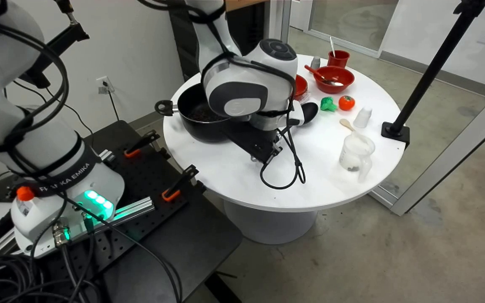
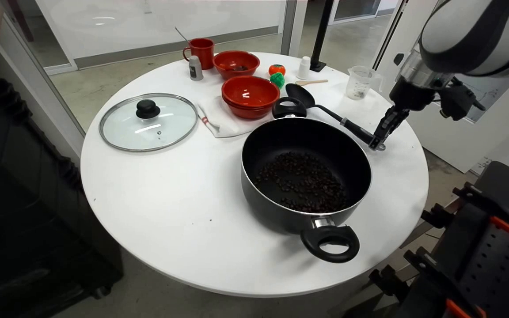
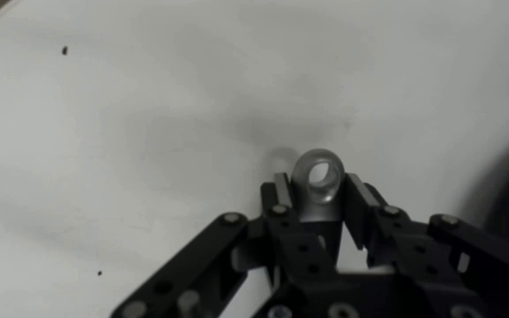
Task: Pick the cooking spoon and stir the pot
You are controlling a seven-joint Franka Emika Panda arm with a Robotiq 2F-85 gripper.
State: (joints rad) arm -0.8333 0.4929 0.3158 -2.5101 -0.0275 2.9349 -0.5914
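- Black cooking spoon (image 2: 346, 123) is beside the pot, oval head close to one of the pot's loop handles; touching or not, can't tell
- Hand (image 3: 320, 194) is clamped on the spoon at its handle end; in the wrist view the fingers (image 3: 361, 190) press from both sides, grey hanging loop (image 3: 301, 181) showing between them and just past the tips
- Faint shadow of the loop shows on the tabletop (image 2: 161, 198) right next to it; whether the spoon's head rests on the surface, can't tell
- Pot (image 2: 276, 218): wide, upright, lid off, dark beans (image 2: 303, 181) spread over its bottom
- Glass lid (image 2: 148, 128) lies flat, knob up, well apart from the pot
- Two red bowls (image 2: 248, 111), stacked, near the pot handle by the spoon head; white cloth (image 2: 237, 128) just beside them
- Third red bowl (image 1: 331, 89) near the stack; in an exterior view a red-handled spoon (image 1: 313, 71) leans in it
- Red mug (image 2: 206, 57) next to that bowl, thin utensil tilted in it, grey shaker (image 2: 195, 68) just beside
- Tomato (image 2: 276, 69) and green broccoli-like piece (image 2: 277, 80) side by side, white shaker (image 2: 304, 70) near
- Wooden spoon (image 2: 312, 82) flat, near white shaker and clear measuring cup (image 2: 358, 84)
- Black post (image 1: 433, 67) at the tabletop edge
- Arm (image 1: 263, 67) reaches over the tabletop in both exterior views
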